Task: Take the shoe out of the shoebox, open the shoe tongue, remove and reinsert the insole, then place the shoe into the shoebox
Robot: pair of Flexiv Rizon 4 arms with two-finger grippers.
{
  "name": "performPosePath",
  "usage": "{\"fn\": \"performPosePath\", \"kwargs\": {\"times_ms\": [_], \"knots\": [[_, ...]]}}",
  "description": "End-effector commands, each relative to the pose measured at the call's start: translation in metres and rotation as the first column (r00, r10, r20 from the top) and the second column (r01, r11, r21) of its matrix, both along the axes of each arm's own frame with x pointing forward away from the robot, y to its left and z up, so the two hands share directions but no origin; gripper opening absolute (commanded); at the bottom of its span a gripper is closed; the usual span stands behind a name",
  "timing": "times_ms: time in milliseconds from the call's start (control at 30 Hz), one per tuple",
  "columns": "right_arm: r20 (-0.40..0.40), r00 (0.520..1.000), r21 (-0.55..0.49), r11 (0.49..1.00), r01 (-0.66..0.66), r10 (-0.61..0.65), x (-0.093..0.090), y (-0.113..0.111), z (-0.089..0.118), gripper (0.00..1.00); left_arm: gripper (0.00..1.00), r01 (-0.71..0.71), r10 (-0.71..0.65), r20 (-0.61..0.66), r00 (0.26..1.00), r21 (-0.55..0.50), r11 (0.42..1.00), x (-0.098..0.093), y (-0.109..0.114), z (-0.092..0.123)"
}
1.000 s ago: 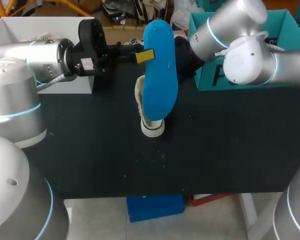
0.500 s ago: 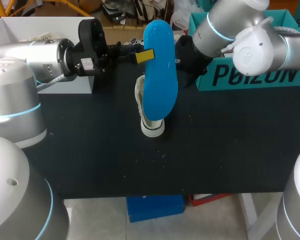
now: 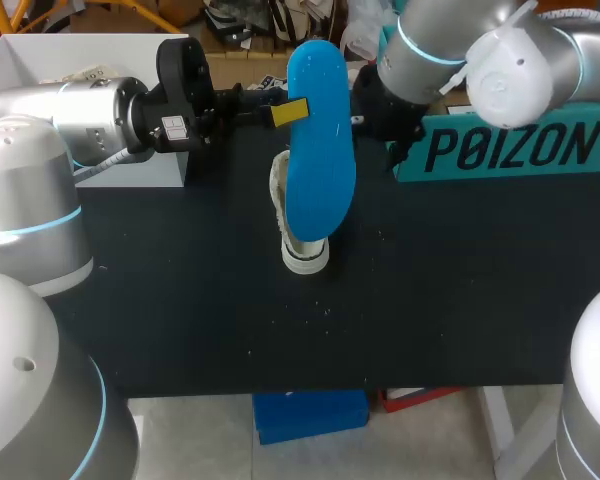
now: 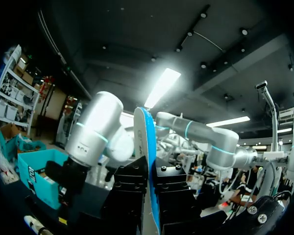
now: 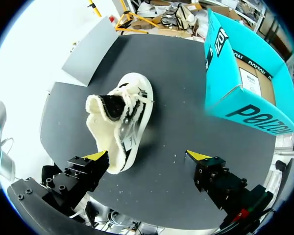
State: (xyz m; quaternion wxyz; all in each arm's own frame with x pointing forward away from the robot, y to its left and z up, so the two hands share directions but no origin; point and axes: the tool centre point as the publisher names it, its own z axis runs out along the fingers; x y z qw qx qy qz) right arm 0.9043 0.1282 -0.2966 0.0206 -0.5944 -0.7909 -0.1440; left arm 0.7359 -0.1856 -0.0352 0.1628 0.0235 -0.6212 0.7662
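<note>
Gripping a blue insole (image 3: 320, 150) with the left end effector (image 3: 292, 112), both fingers pressed on its two flat faces, one yellow tip showing on the side toward the counter's left edge. Held upright and seen edge-on in the left wrist view, rising between the black fingers (image 4: 132, 188) and well past them. Raised over the dark counter (image 3: 180, 300) toward its far edge, lower end overlapping a cream shoe (image 3: 298, 235) in the head view; touching or apart, cannot tell. Resting about the counter's middle, that shoe, with fleecy lining around a wide mouth, laces across the front and a white sole along one side. Hovering high over the counter, the right end effector (image 5: 147, 155), fingers spread wide and gripping nothing, with the shoe ahead of it and nearer one yellow tip than the other. Reaching in from the far right corner, the right arm (image 3: 500, 60), its dark wrist just beside the insole and in front of the left end of a teal shoebox (image 3: 510, 150). Standing open at the far right corner, that shoebox, well apart from the shoe. Sitting at the far left corner behind the left arm (image 3: 70, 115), an open white box (image 3: 40, 55).
</note>
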Motion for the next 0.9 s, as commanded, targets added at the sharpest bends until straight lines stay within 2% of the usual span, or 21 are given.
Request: {"fn": "performPosePath", "kwargs": {"times_ms": [33,400,500,900], "knots": [[0.002,1.000,-0.011,1.000,0.003,-0.003,-0.001,0.002,0.001,1.00,0.00,-0.005,0.005,0.001,1.000,0.000,1.000,-0.001,-0.002,-0.001],[0.002,1.000,-0.011,1.000,0.003,-0.003,-0.001,0.002,0.001,1.00,0.00,-0.005,0.005,0.001,1.000,0.000,1.000,-0.001,-0.002,-0.001],[-0.007,1.000,-0.150,0.988,-0.026,0.025,0.002,-0.002,0.002,1.00,0.00,-0.005,0.005,0.001,1.000,0.000,1.000,-0.001,-0.002,-0.001],[-0.040,0.999,-0.252,0.967,-0.037,0.027,-0.001,-0.016,-0.003,1.00,0.00,-0.005,0.005,0.001,1.000,0.000,1.000,-0.001,-0.002,-0.001]]}}
